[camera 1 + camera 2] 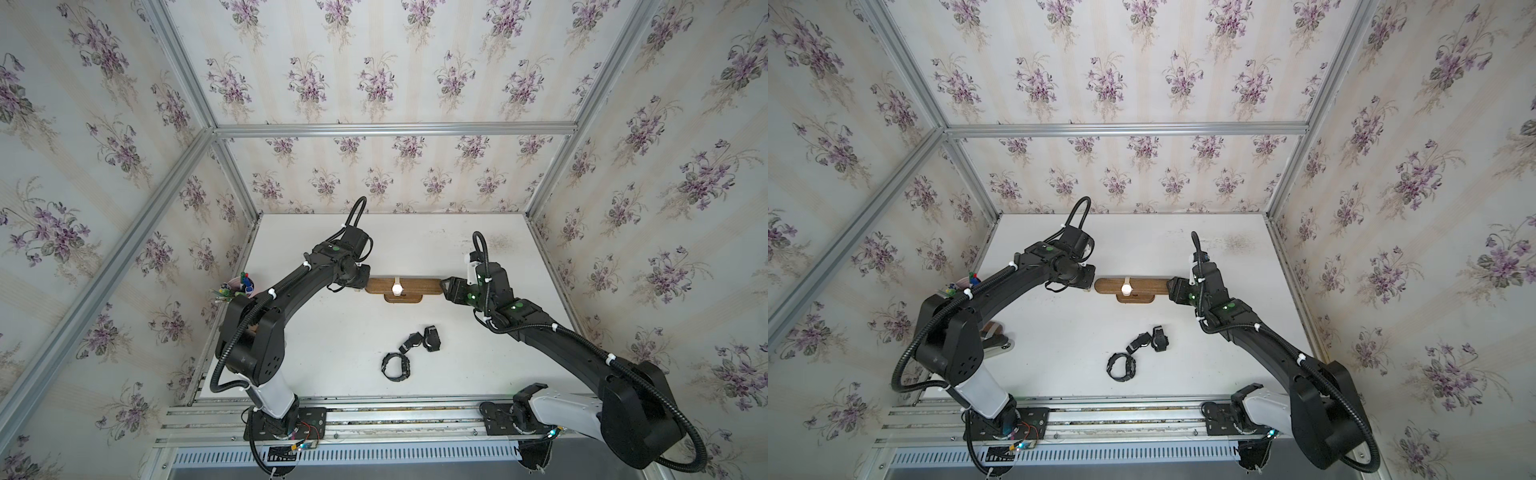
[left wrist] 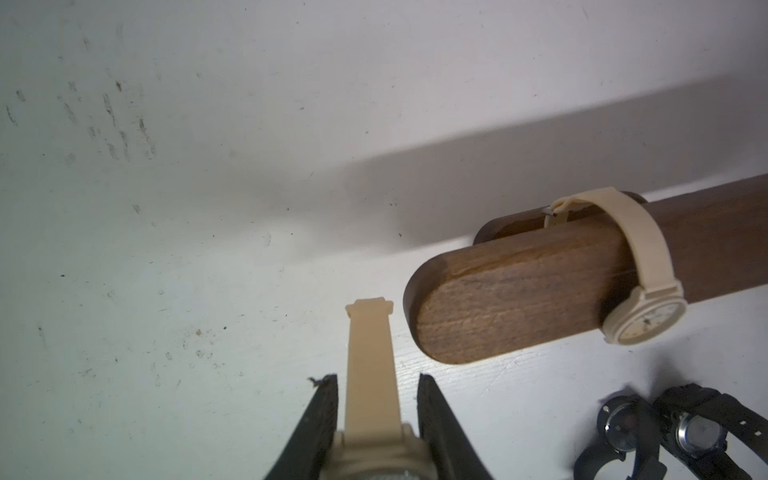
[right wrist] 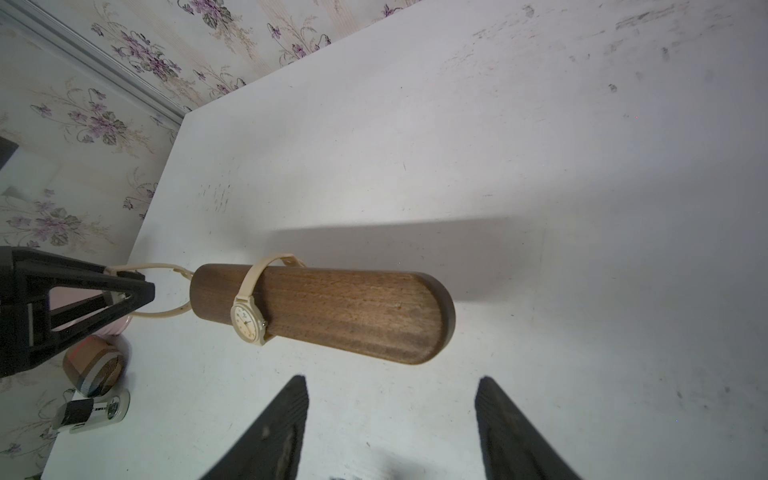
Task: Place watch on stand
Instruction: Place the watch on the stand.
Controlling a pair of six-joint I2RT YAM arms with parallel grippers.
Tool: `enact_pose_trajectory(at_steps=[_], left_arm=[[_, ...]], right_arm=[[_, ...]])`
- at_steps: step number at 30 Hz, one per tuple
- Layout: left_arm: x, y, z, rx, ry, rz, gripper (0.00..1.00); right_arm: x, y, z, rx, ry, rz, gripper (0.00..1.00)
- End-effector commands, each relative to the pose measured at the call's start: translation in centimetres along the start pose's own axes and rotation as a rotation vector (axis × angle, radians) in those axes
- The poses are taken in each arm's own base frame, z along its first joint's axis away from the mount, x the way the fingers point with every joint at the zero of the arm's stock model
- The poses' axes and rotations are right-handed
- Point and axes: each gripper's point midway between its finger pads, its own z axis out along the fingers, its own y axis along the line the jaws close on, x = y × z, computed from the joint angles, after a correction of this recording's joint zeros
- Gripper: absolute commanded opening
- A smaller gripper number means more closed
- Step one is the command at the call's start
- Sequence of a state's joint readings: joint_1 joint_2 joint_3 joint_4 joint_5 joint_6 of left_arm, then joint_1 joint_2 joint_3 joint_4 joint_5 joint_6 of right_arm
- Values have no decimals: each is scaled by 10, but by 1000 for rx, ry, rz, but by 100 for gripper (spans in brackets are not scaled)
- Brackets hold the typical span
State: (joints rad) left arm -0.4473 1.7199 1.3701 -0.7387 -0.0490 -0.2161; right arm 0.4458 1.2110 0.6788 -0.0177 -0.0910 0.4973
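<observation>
In both top views the stand (image 1: 419,286) sits mid-frame on the white table (image 1: 332,332), its long bar running left to right with an arm at each end. The left gripper (image 2: 376,386) is clamped on the case of a beige watch (image 2: 370,357). In the left wrist view the strap sticks out past the fingertips, its end just beside the bar's rounded end, with a narrow strip of table between them. In the right wrist view, at the left of the frame, that watch's strap loops reach up to the bar's end; whether they touch it I cannot tell. A second beige watch (image 1: 397,287) is wrapped round the bar a little left of its middle, and from there to the right end the bar is bare. The right gripper (image 3: 390,386) stands partly open and empty, just off that right end. Above the stand in the top views, bare table runs to the back wall. At lower centre, black watches (image 1: 397,365) lie well apart from the stand, with bare table between
</observation>
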Motion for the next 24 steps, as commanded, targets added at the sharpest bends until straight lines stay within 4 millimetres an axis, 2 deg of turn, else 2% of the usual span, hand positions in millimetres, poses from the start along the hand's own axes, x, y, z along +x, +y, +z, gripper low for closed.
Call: enact_pose_trajectory(at_steps=[1, 11, 24], left_arm=[[-2, -5, 4, 27, 10, -14, 24], [-3, -15, 13, 60, 30, -7, 24], [-7, -20, 21, 67, 47, 6, 25]], right_arm=[[-8, 7, 3, -28, -25, 2, 66], [4, 7, 20, -53, 26, -1, 64], [11, 9, 30, -85, 41, -11, 63]])
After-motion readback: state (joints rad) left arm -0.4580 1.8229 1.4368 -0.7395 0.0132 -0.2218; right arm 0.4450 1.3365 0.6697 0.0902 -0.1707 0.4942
